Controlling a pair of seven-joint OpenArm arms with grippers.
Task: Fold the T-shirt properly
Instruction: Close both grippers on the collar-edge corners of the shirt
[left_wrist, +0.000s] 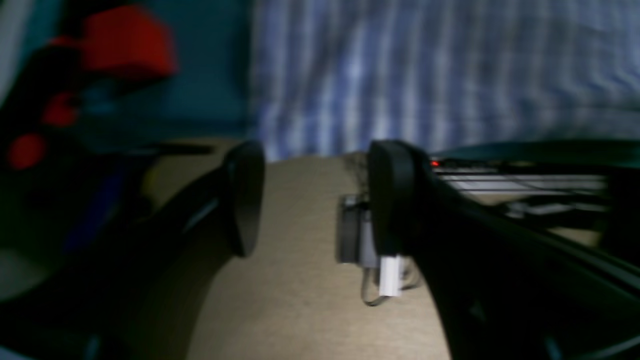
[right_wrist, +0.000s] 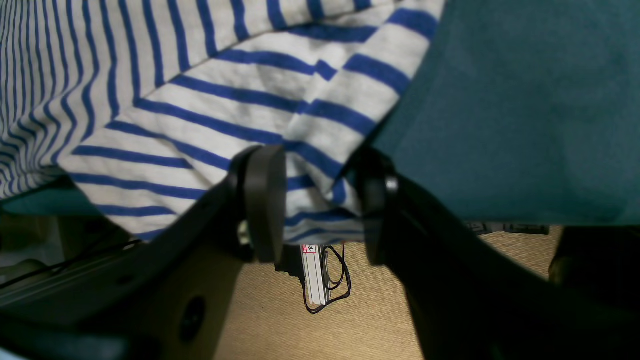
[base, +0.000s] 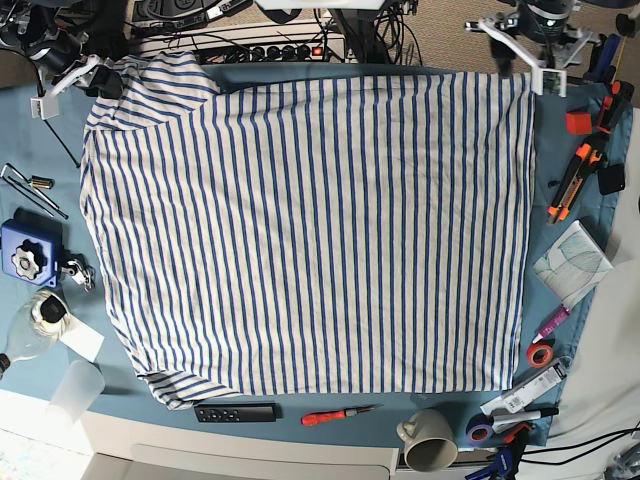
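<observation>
The T-shirt (base: 310, 230) lies spread flat across the middle of the table (base: 300, 425), filling most of the blue cover. My right jaws (right_wrist: 320, 200) sit at the shirt's 10 o'clock corner in the base view, the two black fingers part open around a bunched fold of striped sleeve cloth. My left jaws (left_wrist: 317, 197) hang at the 2 o'clock corner, spread apart with nothing between them, the striped cloth just beyond the tips. A remote (base: 235, 412), a red screwdriver (base: 340, 414) and a mug (base: 430, 445) lie along the 6 o'clock edge.
</observation>
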